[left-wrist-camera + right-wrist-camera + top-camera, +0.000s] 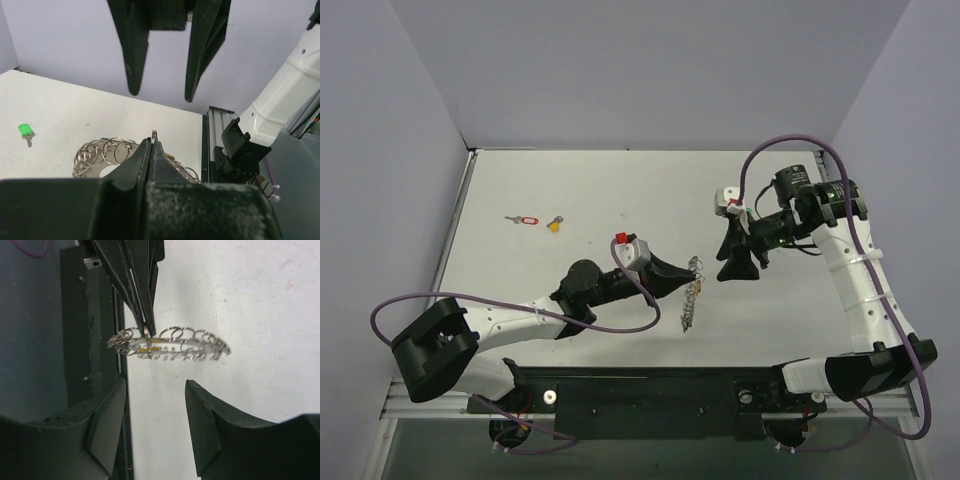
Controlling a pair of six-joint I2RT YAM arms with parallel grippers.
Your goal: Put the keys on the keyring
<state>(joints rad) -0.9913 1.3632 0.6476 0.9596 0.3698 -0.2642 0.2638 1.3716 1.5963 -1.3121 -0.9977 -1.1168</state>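
The keyring [693, 298], a floppy loop of small silver rings, hangs from my left gripper [688, 278], which is shut on one of its rings. The left wrist view shows the jaws closed on a ring at the tip [153, 140], with the rest of the keyring [107, 150] hanging behind. My right gripper [738, 268] is open and empty just right of the keyring, not touching it. In the right wrist view the keyring [170, 345] hangs just beyond my open right gripper [155, 382]. A red-tag key [523, 220] and a yellow key [555, 224] lie far left. A green key [24, 130] lies on the table.
The table [620, 190] is white with purple walls on three sides. A black rail [650, 385] runs along the near edge, close under the keyring. A yellowish strip [156, 341] shows inside the keyring loop; I cannot tell what it is.
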